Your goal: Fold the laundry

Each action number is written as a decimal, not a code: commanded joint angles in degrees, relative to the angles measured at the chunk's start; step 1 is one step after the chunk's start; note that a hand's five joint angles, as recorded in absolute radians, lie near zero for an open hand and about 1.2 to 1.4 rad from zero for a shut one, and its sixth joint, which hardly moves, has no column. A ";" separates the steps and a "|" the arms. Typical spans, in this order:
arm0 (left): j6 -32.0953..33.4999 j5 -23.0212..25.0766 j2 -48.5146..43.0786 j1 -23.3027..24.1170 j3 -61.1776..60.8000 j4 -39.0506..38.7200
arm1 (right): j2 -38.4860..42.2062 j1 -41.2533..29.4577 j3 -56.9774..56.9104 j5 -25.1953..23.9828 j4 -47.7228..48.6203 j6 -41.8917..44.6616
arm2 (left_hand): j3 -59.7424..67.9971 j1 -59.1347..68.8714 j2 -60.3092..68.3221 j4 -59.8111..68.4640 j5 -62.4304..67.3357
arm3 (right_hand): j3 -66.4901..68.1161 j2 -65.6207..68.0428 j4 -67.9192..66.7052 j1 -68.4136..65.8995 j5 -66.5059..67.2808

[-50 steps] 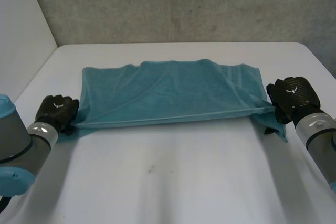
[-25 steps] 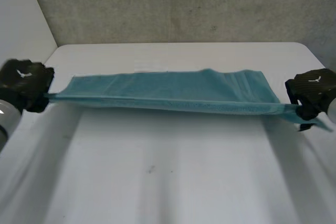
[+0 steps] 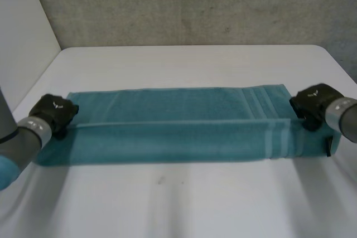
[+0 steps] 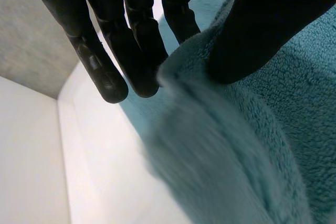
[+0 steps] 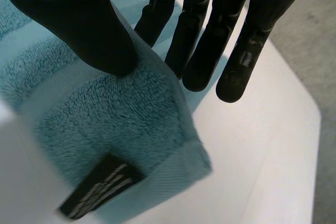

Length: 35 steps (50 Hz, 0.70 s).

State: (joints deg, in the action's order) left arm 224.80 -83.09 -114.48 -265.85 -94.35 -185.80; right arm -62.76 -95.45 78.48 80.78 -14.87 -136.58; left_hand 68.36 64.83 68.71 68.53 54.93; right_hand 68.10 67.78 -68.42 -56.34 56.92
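Towel point(image 3: 178, 132) with black label point(image 5: 100, 184) on white table point(image 3: 184, 204)

Nothing legible: the black label point(image 5: 100, 184) at a corner of the teal towel point(image 5: 110, 114) carries pale lines of print, too blurred to read

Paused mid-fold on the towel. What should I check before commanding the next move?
1. Left hand pinching the left end of the teal terry towel: ok.
2. Right hand pinching its right end: ok.
3. Towel resting on the white table: only partly, the hands hold some of it up.
4. Layers' long edges matched: cannot tell; a ridge runs hand to hand.
5. Black label tucked inside: not ok, it sticks out by the right hand.
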 commanded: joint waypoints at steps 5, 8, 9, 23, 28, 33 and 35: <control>0.55 -0.67 -12.94 4.29 18.57 -12.11 | 12.58 -5.19 -13.61 2.45 15.84 0.26 | 11.64 15.17 11.29 11.47 15.07 | 11.90 12.22 -11.58 -23.66 13.08; 0.64 -0.76 -15.50 4.81 21.13 -13.97 | 17.40 -6.15 -18.26 3.68 19.88 0.44 | 11.64 15.17 11.29 11.47 15.07 | 11.90 12.22 -11.58 -23.66 13.08; 0.64 -0.68 -16.20 4.99 22.01 -14.41 | 18.63 -6.42 -19.58 4.12 20.49 0.44 | 11.64 15.17 11.29 11.47 15.07 | 11.90 12.22 -11.58 -23.66 13.08; 0.72 -0.06 -28.25 5.78 32.65 -17.31 | 33.14 -7.82 -35.58 7.64 26.04 0.52 | 11.64 15.17 11.29 11.47 15.07 | -15.63 -15.31 15.95 3.86 -14.44; 0.37 0.99 -27.29 7.19 29.32 -24.25 | 32.88 -8.79 -35.33 9.82 25.42 0.00 | -58.36 -54.83 -58.71 -58.53 -54.93 | -58.10 -57.78 58.42 46.34 -56.92; -0.07 3.63 -23.08 7.72 25.11 -32.41 | 29.81 -9.41 -32.52 10.89 24.54 -0.35 | -58.36 -54.83 -58.71 -58.53 -54.93 | -58.10 -57.78 58.42 46.34 -56.92; -0.15 3.63 -22.37 7.72 24.57 -33.21 | 26.90 -9.58 -30.05 10.71 23.84 -0.88 | -58.36 -54.83 -58.71 -58.53 -54.93 | -58.10 -57.78 58.42 46.34 -56.92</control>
State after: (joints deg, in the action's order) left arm 225.27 -81.51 -141.17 -258.73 -65.34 -211.13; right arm -30.21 -104.19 43.36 90.52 10.61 -136.58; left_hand 14.08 11.10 13.86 13.77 3.64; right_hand 12.39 12.71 -13.48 -12.05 3.82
